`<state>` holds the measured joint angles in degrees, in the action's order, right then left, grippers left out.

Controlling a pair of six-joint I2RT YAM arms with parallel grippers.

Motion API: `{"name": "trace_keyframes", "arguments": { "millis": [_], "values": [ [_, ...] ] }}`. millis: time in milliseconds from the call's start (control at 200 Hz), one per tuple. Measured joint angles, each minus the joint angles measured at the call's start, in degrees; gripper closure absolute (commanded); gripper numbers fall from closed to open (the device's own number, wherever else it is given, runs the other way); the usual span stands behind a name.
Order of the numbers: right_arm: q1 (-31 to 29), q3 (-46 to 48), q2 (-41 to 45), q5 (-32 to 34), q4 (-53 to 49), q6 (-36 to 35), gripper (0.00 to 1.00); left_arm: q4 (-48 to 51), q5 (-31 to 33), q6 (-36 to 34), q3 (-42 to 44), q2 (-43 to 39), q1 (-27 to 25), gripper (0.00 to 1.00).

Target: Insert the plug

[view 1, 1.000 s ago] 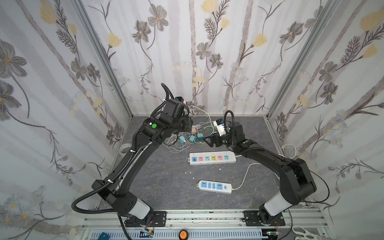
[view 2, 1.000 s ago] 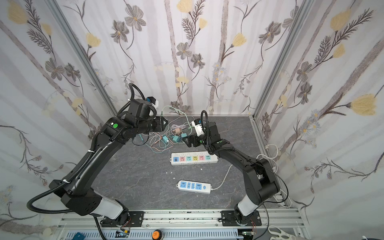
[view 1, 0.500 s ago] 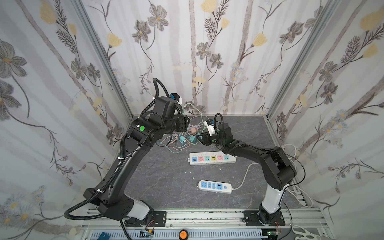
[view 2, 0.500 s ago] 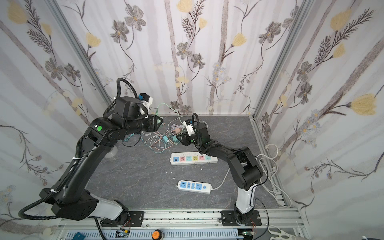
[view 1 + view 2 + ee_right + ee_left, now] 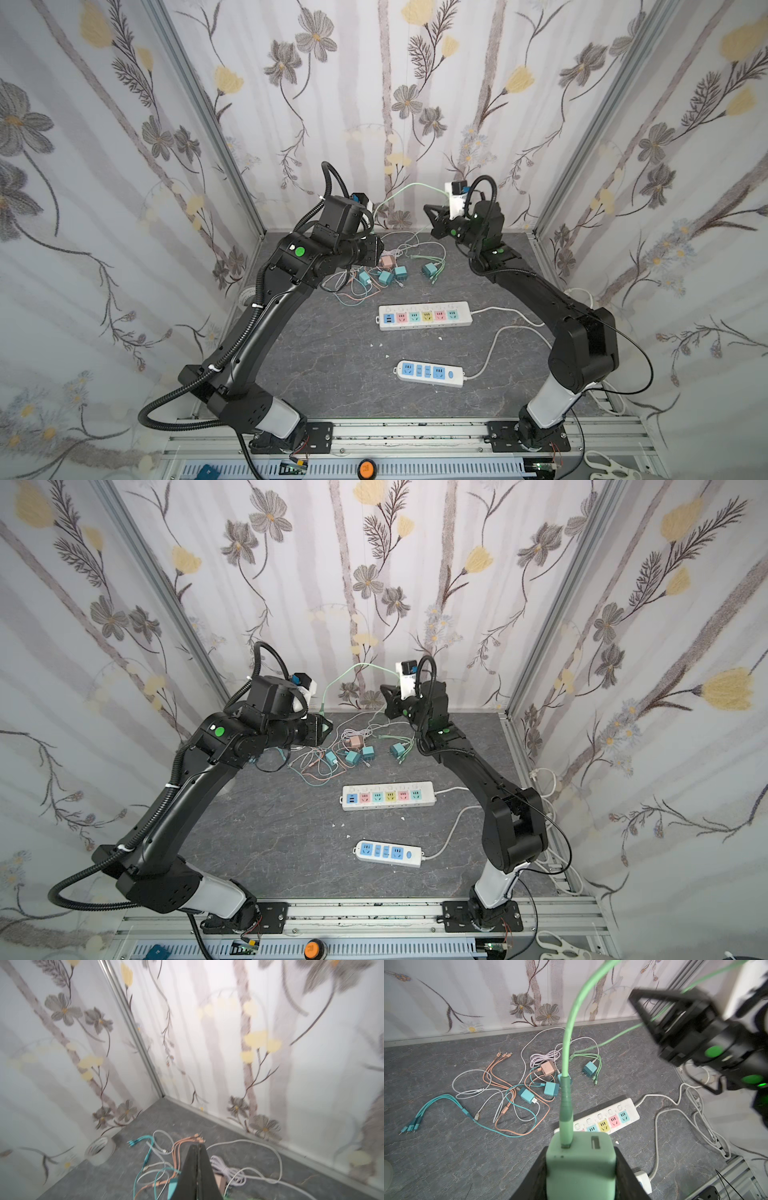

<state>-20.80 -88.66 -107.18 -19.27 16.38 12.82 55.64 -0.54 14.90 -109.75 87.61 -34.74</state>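
Your left hand [image 5: 326, 728] grips the green charger [image 5: 581, 1163] raised well clear of the coloured power strip [image 5: 424, 309], your right hand [image 5: 197, 1148] is pinched closed, and insertion is not yet done.

Matt green plastic plug [image 5: 580, 1167], prob. rubbery cable [image 5: 566, 1059], stone-look tabletop [image 5: 436, 1157].

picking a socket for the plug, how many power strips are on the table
2. The long strip with coloured sockets lies about mid-table. The shorter strip with blue sockets lies apart from it, nearer the viewer in both top views. No other seems hidden.
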Motion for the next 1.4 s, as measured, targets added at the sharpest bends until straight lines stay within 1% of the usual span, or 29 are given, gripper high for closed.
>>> {"name": "trace_keyframes", "arguments": {
  "millis": [75, 180, 375, 485, 620, 665, 695, 794, 854, 899, 929, 949, 1044, 1094, 1124, 1234, 1364, 1399],
  "values": [
    [3.67, -6.69, -0.02, 0.39, -2.54, -0.09, 1.0, -0.92, 0.0, -0.13, -1.95, 2.71, -0.11, 0.84],
    [8.24, -16.74, -0.94, 2.14, -6.1, -0.52, 1.0, -4.24, -1.11, -0.39, -7.02, 6.67, -0.74, 0.85],
    [14.21, -32.7, -3.74, 4.85, -10.01, -3.65, 1.0, -12.17, -4.04, -1.84, -17.31, 13.86, -4.57, 0.85],
    [17.77, -37.18, -5.01, 6.58, -11.74, -5.05, 1.0, -15.43, -4.72, -2.56, -22.36, 18.1, -6.75, 0.84],
    [21.55, -37.86, -6.08, 7.23, -12.9, -6.03, 1.0, -17.2, -5.66, -2.73, -29.38, 24.94, -8.2, 0.84],
    [22.38, -36.0, -6.12, 7.19, -13.2, -6.05, 1.0, -17.97, -5.66, -2.93, -30.75, 26.99, -8.57, 0.83],
    [22.73, -33.75, -5.86, 6.97, -12.83, -6.1, 0.98, -18.69, -5.66, -3.02, -31.26, 28.39, -8.76, 0.83],
    [22.99, -22.38, -4.79, 5.51, -12.35, -6.93, 0.87, -20.26, -5.68, -4.55, -31.45, 32.79, -9.11, 0.82],
    [22.97, -14.84, -4.09, 4.63, -12.92, -7.32, 0.75, -20.76, -5.64, -6.12, -31.47, 35.74, -9.2, 0.82],
    [22.91, -9.35, -3.19, 4.59, -13.68, -7.52, 0.62, -20.72, -5.62, -7.5, -31.47, 37.83, -9.2, 0.82],
    [22.91, -5.55, -2.27, 4.61, -14.25, -7.58, 0.5, -20.68, -5.49, -8.17, -31.47, 38.99, -9.2, 0.82],
    [22.91, -2.97, -1.46, 4.66, -14.6, -7.67, 0.44, -20.65, -5.42, -8.92, -31.47, 39.82, -9.2, 0.82],
    [22.97, 7.52, 3.43, 5.05, -15.61, -7.32, 0.3, -20.48, -5.46, -11.34, -31.28, 42.21, -9.16, 0.82],
    [22.97, 12.04, 6.03, 5.9, -15.89, -6.62, 0.19, -20.7, -5.62, -12.55, -30.1, 42.56, -9.14, 0.82],
    [22.95, 14.47, 7.54, 6.38, -17.03, -5.53, 0.16, -20.85, -5.79, -13.49, -29.09, 42.62, -9.09, 0.82],
    [23.02, 19.45, 10.62, 8.26, -23.41, -3.41, 0.11, -20.65, -7.39, -16.85, -25.38, 42.73, -9.09, 0.82],
    [23.06, 24.33, 14.78, 10.34, -30.16, -1.81, 0.01, -19.41, -9.64, -21.42, -23.28, 42.82, -8.92, 0.83],
    [23.08, 25.66, 16.55, 10.32, -31.54, -1.7, 0.01, -19.12, -10.1, -22.67, -22.91, 42.8, -8.9, 0.83]
  ]
}}
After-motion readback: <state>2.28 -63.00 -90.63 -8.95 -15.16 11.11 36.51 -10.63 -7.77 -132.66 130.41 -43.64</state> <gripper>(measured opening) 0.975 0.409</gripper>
